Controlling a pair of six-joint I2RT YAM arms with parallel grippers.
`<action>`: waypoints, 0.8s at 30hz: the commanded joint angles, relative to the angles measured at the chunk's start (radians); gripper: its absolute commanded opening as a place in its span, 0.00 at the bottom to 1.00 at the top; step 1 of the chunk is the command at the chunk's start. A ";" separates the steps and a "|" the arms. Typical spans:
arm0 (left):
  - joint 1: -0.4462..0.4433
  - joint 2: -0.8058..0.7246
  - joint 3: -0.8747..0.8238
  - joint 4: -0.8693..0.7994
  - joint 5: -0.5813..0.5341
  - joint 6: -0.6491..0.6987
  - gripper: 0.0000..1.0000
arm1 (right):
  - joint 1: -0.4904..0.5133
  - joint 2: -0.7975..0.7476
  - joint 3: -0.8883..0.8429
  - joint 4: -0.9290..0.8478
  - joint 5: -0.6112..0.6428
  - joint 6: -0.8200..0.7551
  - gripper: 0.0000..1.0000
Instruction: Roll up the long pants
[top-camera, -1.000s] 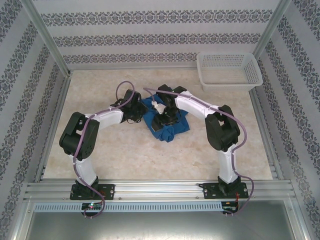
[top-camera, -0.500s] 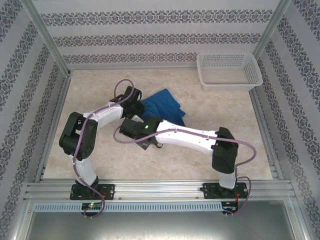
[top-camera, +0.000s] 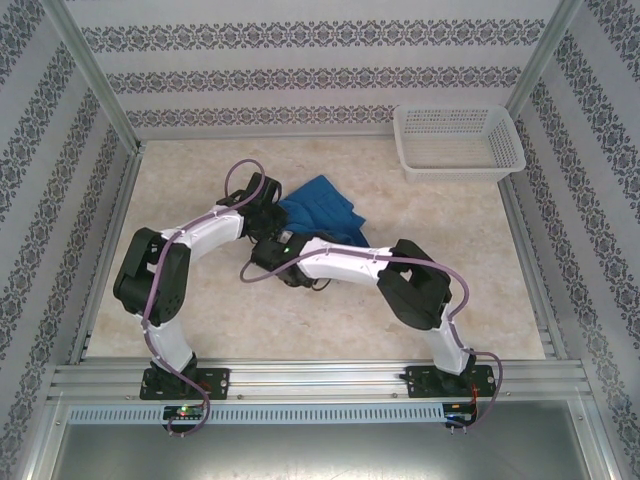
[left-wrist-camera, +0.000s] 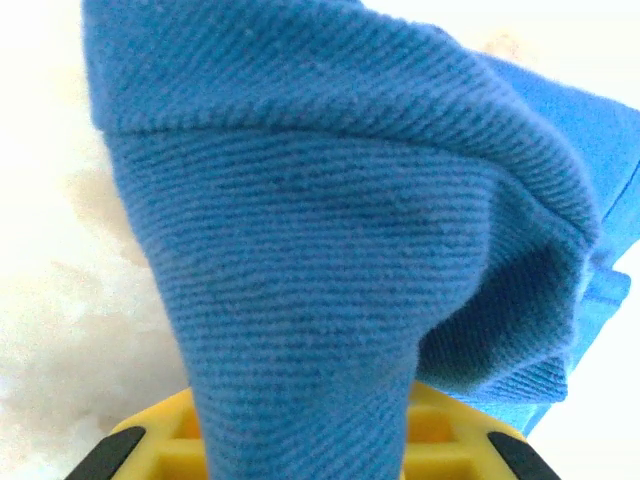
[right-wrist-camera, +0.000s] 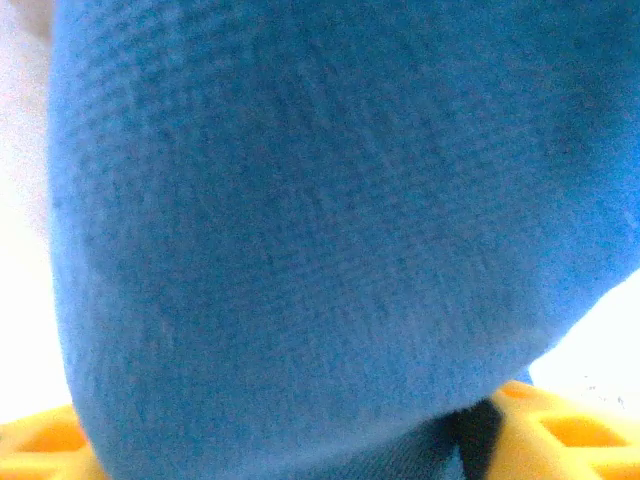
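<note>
Since the frame of a second ago, the right gripper (top-camera: 296, 274) is seen to have been carried off the top of the bundle to its 7 o'clock edge, and the long pants (top-camera: 322, 212) have been drawn out from a crumpled heap into a flatter, wider spread. The cloth is laid just toward 12 o'clock of the centre of the table (top-camera: 200, 320), with one blue lobe reaching out at 4 o'clock. No rolled turn can be made out anywhere in it, so the rolling itself is judged not yet begun; spreading and straightening appear to be the step in hand, and the whole roll is left to be made. At the 9 o'clock edge, the left gripper (top-camera: 266, 205) is closed on a gathered fold, which is seen rising from between its yellow fingers (left-wrist-camera: 455, 440). Cloth is seen between the right gripper's yellow fingers (right-wrist-camera: 565, 425), not yet pinched. A white mesh basket (top-camera: 458, 160) is left standing well apart at 2 o'clock.
</note>
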 joint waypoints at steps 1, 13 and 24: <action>0.011 -0.104 -0.011 -0.041 0.060 -0.011 0.00 | -0.092 0.028 -0.069 0.049 -0.106 -0.049 0.43; 0.026 -0.213 -0.007 -0.098 -0.042 0.008 1.00 | -0.215 -0.128 -0.225 0.113 -0.539 -0.002 0.00; 0.014 -0.203 -0.057 -0.007 -0.016 -0.026 1.00 | -0.446 -0.148 -0.138 -0.018 -1.177 0.018 0.00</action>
